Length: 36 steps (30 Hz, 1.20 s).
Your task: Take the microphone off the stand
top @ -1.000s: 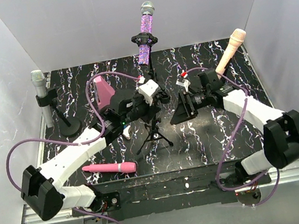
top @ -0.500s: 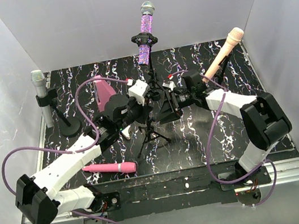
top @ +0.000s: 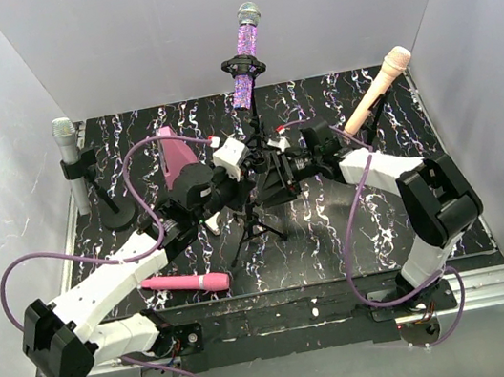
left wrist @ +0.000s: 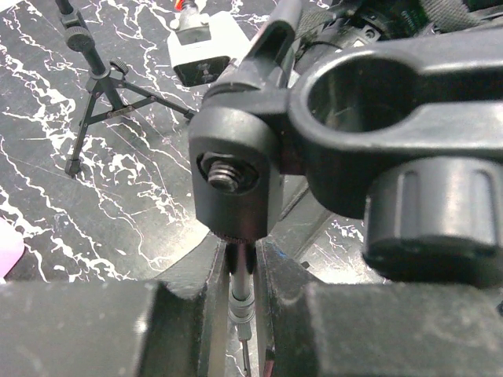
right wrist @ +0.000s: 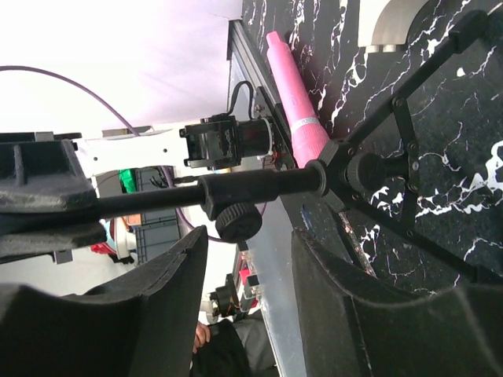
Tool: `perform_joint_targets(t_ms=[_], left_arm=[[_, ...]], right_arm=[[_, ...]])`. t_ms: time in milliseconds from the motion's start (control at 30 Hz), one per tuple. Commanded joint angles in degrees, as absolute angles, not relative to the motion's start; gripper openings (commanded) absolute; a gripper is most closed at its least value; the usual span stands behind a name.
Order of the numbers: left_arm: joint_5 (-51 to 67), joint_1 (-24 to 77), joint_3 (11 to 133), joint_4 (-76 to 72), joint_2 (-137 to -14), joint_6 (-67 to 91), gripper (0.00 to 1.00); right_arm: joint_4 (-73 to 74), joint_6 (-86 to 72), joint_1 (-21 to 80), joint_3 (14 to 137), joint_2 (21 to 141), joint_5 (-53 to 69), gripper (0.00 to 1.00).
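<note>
A purple glitter microphone [top: 247,54] sits tilted in the clip of a black tripod stand [top: 259,216] at the middle of the table. My left gripper [top: 248,164] is shut on the thin pole [left wrist: 240,287] of another stand, just under its empty clip. My right gripper [top: 268,178] is open, right beside the same pole from the right. In the right wrist view the pole [right wrist: 259,184] and its knob [right wrist: 238,221] lie across the gap in front of the open gripper [right wrist: 250,267], apart from the fingers.
A grey microphone [top: 66,147] stands in a round-base stand at the far left. A peach microphone [top: 378,88] leans in a stand at the far right. A pink microphone [top: 185,282] lies near the front edge. A pink wedge [top: 172,155] stands behind my left arm.
My right gripper has moved left, from the table's right half up to the stand my left gripper holds. My left arm has moved only a little.
</note>
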State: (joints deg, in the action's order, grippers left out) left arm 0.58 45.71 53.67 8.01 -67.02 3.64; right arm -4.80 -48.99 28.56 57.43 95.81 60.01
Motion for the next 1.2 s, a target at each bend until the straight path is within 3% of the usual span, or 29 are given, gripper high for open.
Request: perform_joint_targets(t_ms=[0,233,733,767,800,833,1000,1167], left_arm=[[0.0,45.5,52.5,8.8,-65.0,3.5,0.00],[1.8,45.4,52.6,9.1,-65.0,3.2,0.00],[2.6,45.4,50.9,8.8,-63.5,4.4,0.00],[2.5,45.4,50.7,8.7,-63.4,4.5,0.00],[2.2,45.4,50.7,8.7,-63.2,4.4,0.00],[1.8,45.3,50.5,8.7,-63.0,4.4,0.00],[1.7,43.7,50.9,10.0,-62.8,5.4,0.00],[5.4,41.4,50.5,10.0,-61.5,4.2,0.00]], right_arm=[[-7.8,-50.8,30.0,61.0,98.2,61.2,0.53],[-9.2,-51.8,30.1,60.5,98.6,62.6,0.37],[-21.3,-57.9,32.4,60.4,101.2,67.2,0.31],[-22.0,-58.3,32.5,60.5,101.2,67.6,0.20],[-22.5,-58.2,32.5,60.6,101.1,67.7,0.03],[-22.8,-57.2,32.5,60.7,100.5,67.7,0.01],[-24.8,-51.2,33.1,59.1,95.3,67.2,0.01],[-13.4,-31.8,34.8,58.5,87.3,60.0,0.01]])
